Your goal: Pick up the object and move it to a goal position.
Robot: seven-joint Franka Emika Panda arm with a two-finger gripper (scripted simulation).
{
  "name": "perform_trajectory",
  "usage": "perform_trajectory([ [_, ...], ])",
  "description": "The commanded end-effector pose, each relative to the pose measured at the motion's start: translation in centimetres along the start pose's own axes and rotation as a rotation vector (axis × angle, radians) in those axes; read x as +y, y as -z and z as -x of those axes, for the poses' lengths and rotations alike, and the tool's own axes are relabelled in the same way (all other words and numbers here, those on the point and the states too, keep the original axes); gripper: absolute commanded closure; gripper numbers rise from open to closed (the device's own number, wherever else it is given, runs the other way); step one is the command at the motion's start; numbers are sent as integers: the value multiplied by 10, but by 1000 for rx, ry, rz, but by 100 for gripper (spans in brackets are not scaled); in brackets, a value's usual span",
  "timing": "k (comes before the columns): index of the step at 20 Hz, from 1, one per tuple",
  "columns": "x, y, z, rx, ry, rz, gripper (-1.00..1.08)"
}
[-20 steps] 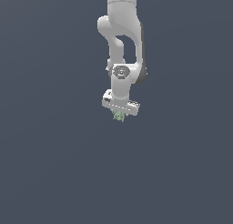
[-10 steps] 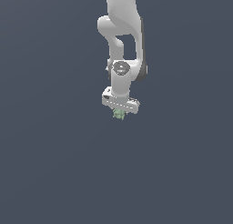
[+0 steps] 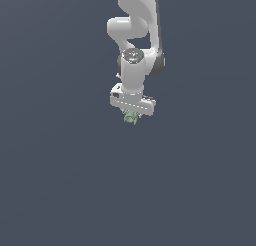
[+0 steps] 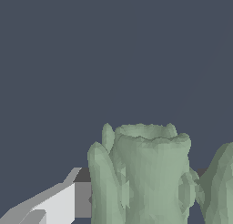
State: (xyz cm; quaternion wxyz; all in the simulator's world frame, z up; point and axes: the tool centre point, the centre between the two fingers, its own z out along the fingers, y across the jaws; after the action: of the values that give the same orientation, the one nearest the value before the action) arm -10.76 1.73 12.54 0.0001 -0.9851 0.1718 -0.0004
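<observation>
The jaws are closed on the object (image 3: 131, 118): in the exterior view the small pale-green lump sits directly under the white hand of the gripper (image 3: 131, 117), pressed between the two short fingers, and it is clearly narrower than the hand above it. Only its lower part sticks out below the fingers. How wide the gap between the jaws is I cannot tell exactly, because the fingers are very small in this view and mostly hidden by the lump.

The arm (image 3: 135, 40) comes down from the top of the exterior view, a little to the exterior view's right of the middle, and the wrist points downward with a slight tilt. The object hangs near the middle of the picture, with only the plain dark grey-blue background (image 3: 60, 180) around and below it. No surface line or shadow is visible, so I cannot say how high it is.

In the wrist view the object (image 4: 145, 173) fills the near part of the picture. It is lumpy, pale green with darker green patches, and has a cup-like rim with rounded lobes beside it. One white and grey finger (image 4: 59, 205) touches its side. The other finger is not visible there.
</observation>
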Motion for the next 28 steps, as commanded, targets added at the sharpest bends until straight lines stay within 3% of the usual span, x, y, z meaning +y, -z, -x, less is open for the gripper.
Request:
perform_trajectory([
  [1,1,24,1,0,0,0,108],
  [28,6,295,4,0,-1,1,108],
])
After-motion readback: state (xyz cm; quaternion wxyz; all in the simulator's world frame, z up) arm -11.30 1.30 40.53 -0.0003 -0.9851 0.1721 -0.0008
